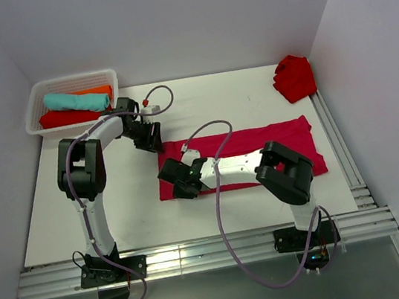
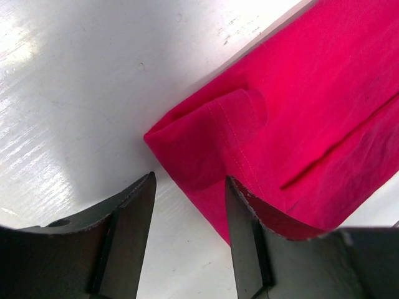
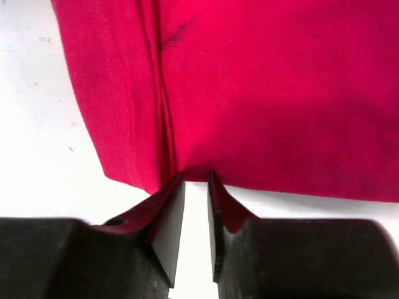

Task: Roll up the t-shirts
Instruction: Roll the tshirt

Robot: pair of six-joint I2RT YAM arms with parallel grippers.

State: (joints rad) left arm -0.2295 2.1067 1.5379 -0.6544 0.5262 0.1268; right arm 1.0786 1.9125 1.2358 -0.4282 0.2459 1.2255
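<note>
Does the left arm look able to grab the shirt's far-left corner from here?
Likely yes. The left gripper is open right at the shirt corner; the cloth's edge runs between its fingers, and only bare table lies around it.

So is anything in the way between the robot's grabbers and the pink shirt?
No, nothing visible is in the way. The left gripper is open and straddles the far corner of the pink shirt. The right gripper has its tips right at the shirt's near edge.
</note>
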